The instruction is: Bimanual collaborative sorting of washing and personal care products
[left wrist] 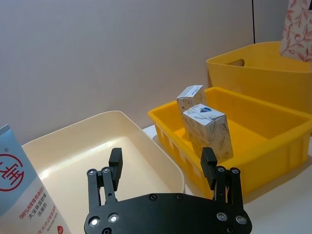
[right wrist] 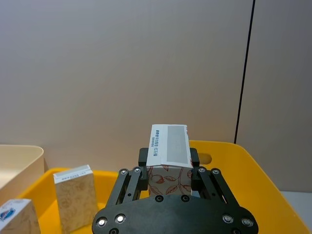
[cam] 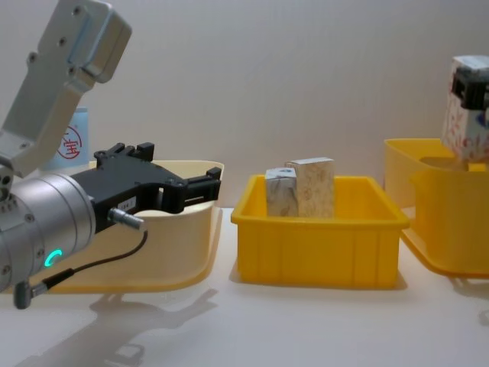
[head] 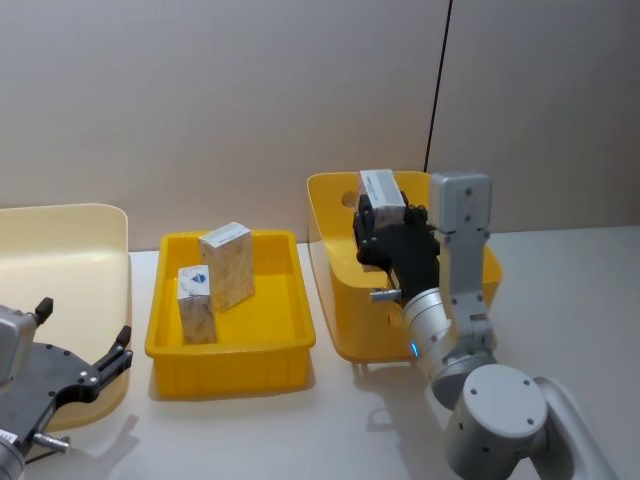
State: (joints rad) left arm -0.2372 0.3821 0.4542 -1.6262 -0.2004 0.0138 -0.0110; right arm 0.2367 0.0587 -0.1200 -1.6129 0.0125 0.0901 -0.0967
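Right gripper: the right gripper (head: 383,222) was clamped on a red-leaf carton (right wrist: 168,161), held above the rim of the tall yellow bin (head: 335,300), clear of its walls.
Left gripper: the left gripper (left wrist: 162,166) stood with its jaws spread and nothing between them, over the near edge of the cream tub (left wrist: 73,161).
Cartons, counted: three; two stood upright in the shallow yellow tray (head: 275,350), the taller tan carton (head: 228,265) behind and the blue-marked carton (head: 195,303) just beside it.
Tubes, counted: one light-blue tube (left wrist: 22,195) at the cream tub's side.
Open room: the tray's right half lay bare; a strip of counter (head: 560,290) separated tray from bin.
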